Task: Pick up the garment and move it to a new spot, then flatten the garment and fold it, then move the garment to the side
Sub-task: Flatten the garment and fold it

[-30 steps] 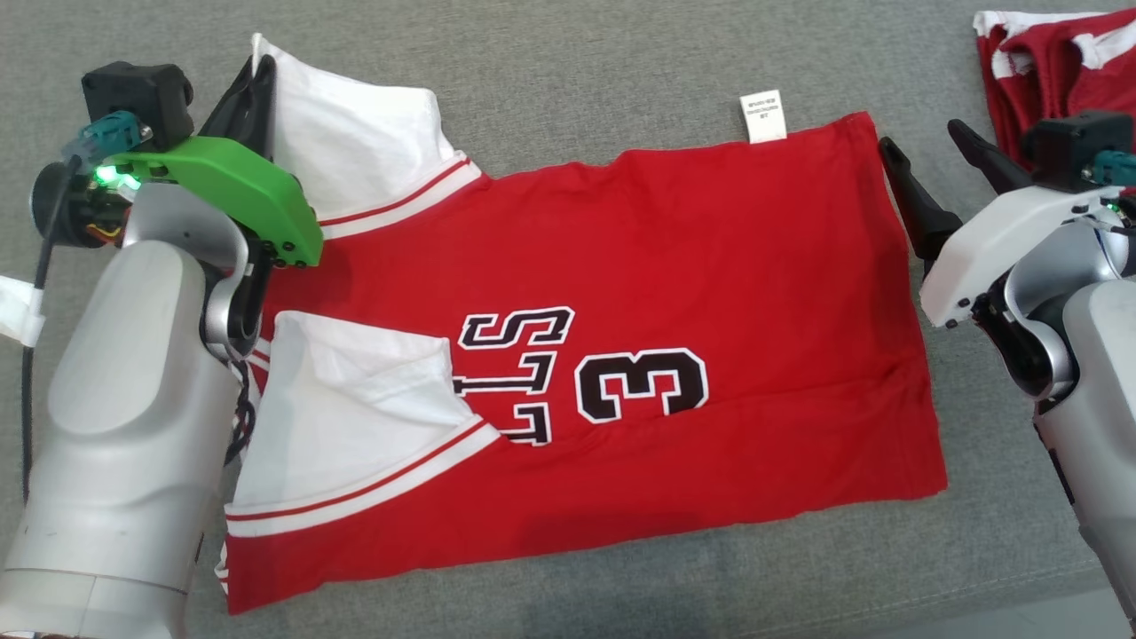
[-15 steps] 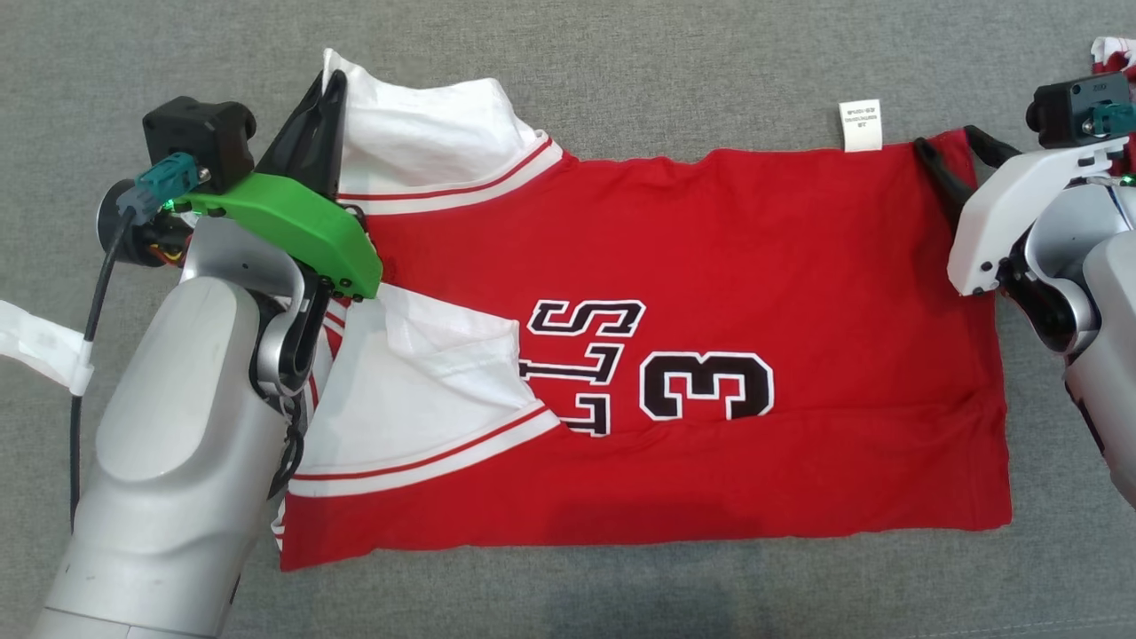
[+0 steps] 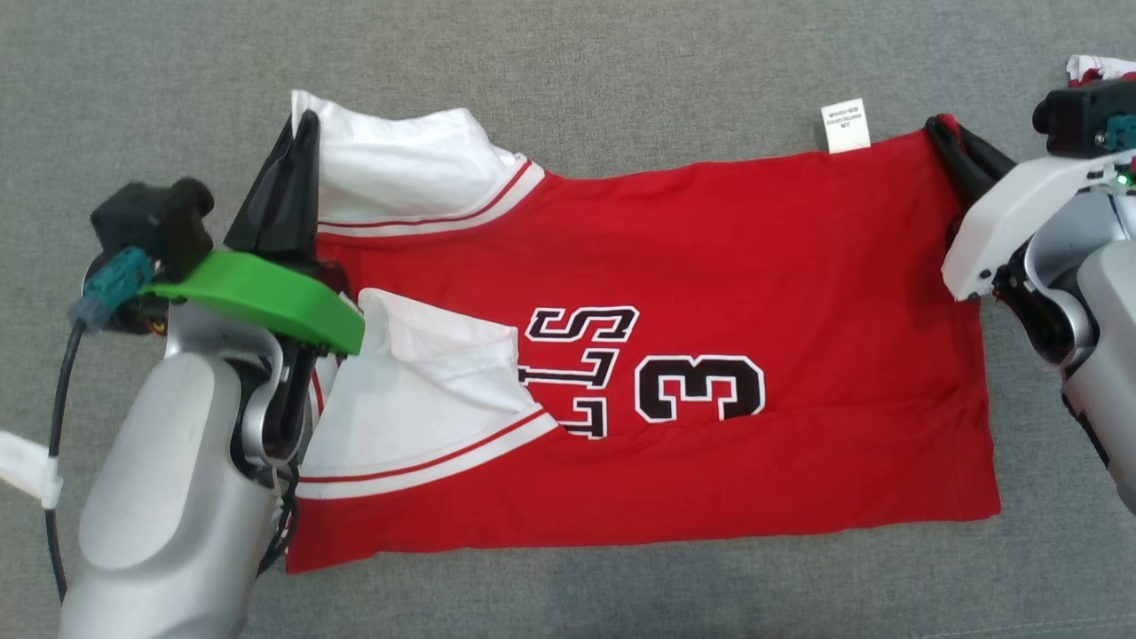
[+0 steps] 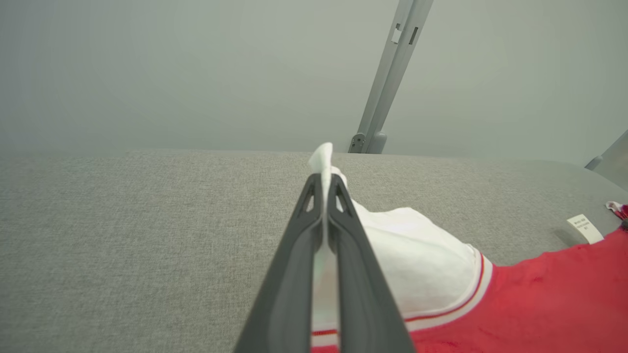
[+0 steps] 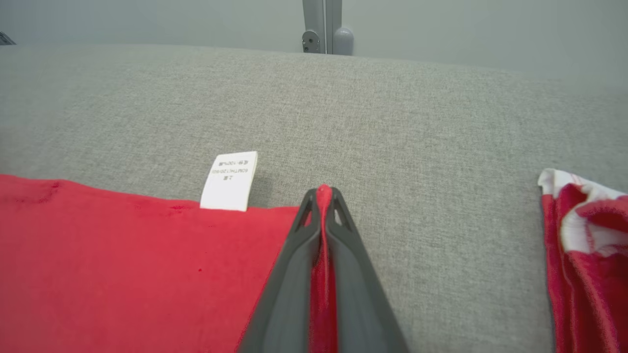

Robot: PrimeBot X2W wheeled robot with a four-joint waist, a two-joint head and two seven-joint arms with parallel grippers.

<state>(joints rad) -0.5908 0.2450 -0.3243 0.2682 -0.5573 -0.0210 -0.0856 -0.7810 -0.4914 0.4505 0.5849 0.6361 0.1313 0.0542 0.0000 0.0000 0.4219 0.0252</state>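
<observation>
We've got the jersey [image 3: 710, 266] flat on the grey surface [image 3: 568, 53]. Its long axis runs L–R across the head view, w/ white sleeves at our left and the hem at our right. Left gripper [image 4: 324, 189] is clamped on white sleeve cloth at the far-left corner. Right gripper [image 5: 323, 196] is pinched on the red hem corner at far right, near the white label [image 5: 229, 181]. So both jaws sit on the far long edge, one per end, and the near long edge lies free toward us. Neither arm is nearer; each has its own end. Next move, as we judge it: draw both ends toward us together, across the short axis, so the far edge folds over the near one. A 2nd red garment [image 5: 584, 235] lies well apart to the right; we should keep off it.
</observation>
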